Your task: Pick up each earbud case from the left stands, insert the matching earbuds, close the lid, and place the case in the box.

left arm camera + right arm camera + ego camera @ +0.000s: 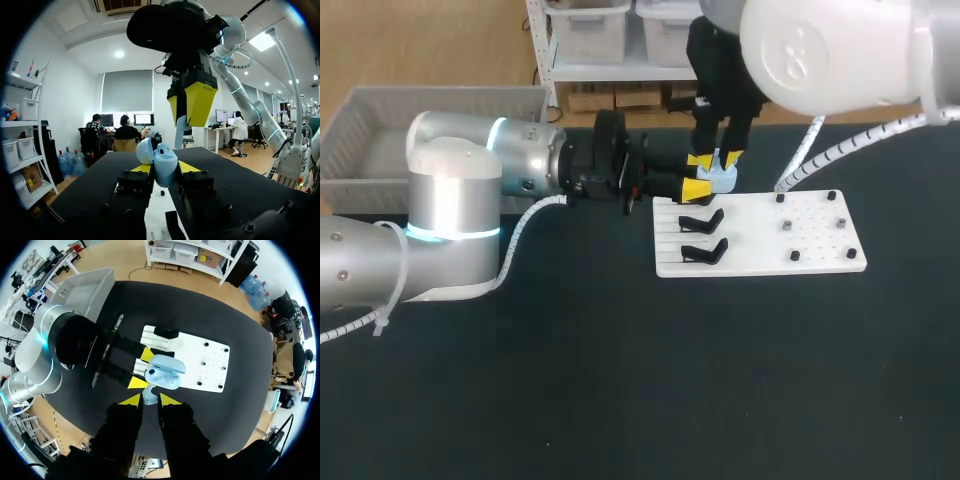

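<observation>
At the far left the grey box (380, 110) is set well apart from the work. The pale blue earbud case (164, 372) is pinched from both sides by the left gripper (163, 167), lid open, just beside the white board (820, 245). Directly above it an earbud (180, 134) is clamped between the right gripper (150, 400) jaws. The insertion step is judged to be in hand. Next the earbud would have to be lowered squarely into its well, then released.
</observation>
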